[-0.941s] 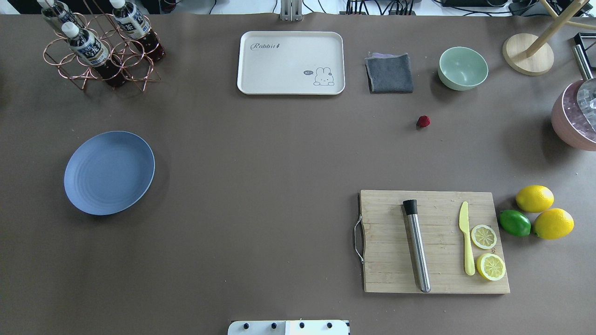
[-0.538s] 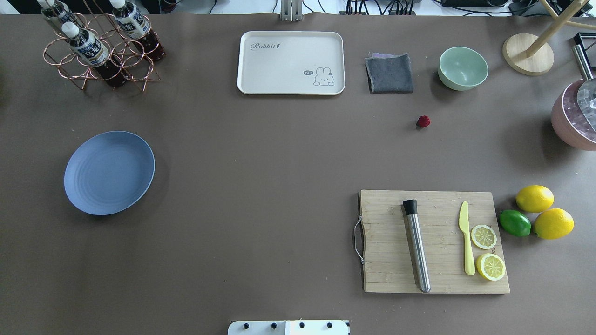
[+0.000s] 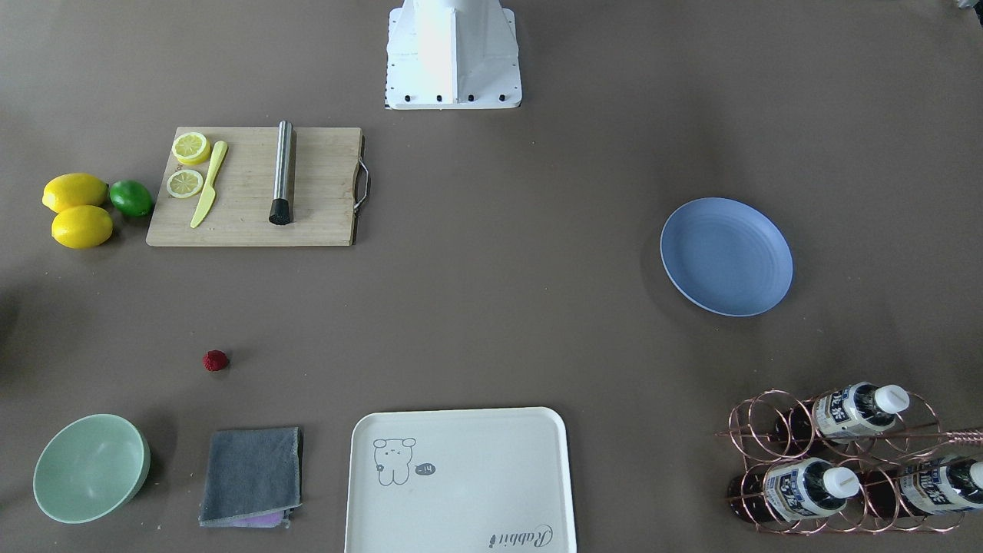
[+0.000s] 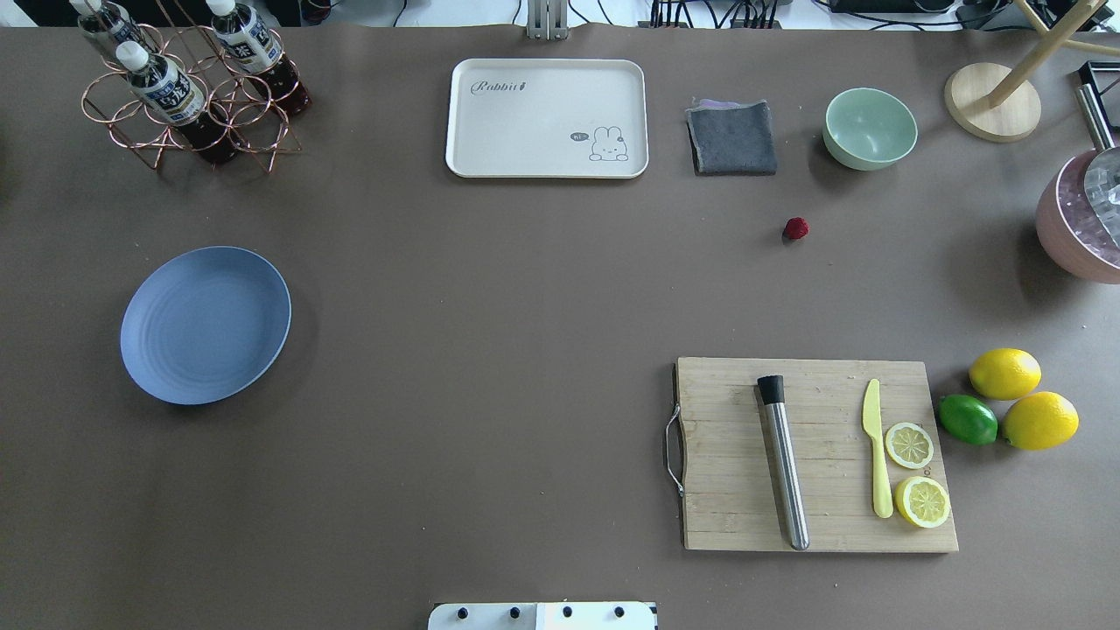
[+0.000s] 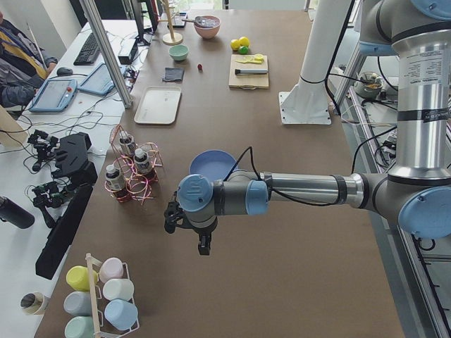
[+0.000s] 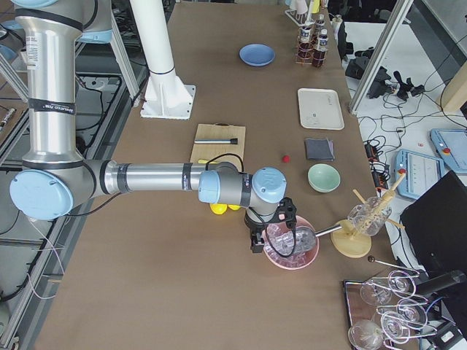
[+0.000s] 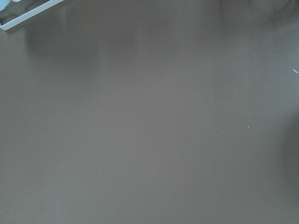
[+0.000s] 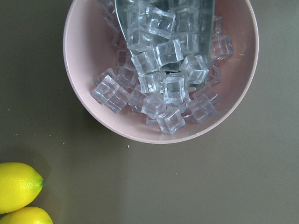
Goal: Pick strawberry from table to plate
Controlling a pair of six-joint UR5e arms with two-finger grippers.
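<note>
We see nothing moved, so pickup hasn't begun: the strawberry (image 4: pixel 795 228) still lies on the desk (image 4: pixel 525 289), well apart from the plate (image 4: pixel 206 325), and we cannot tell whether the left claw (image 5: pixel 202 246) or right claw (image 6: pixel 255 245) is clenched.

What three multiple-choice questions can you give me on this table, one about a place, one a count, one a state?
1. Where is the small dark-red strawberry?
A) on the bare brown-grey table
B) on the wooden cutting board
C) in the mint-green bowl

2. How many whole yellow lemons lie by the green lime?
A) one
B) two
C) four

3. The round light-blue plate is:
A) bare
B) holding the strawberry
C) upside down

Answers:
1 A, it lies alone on the table surface.
2 B, two lemons sit next to the lime.
3 A, nothing lies on its ringed face.
</note>
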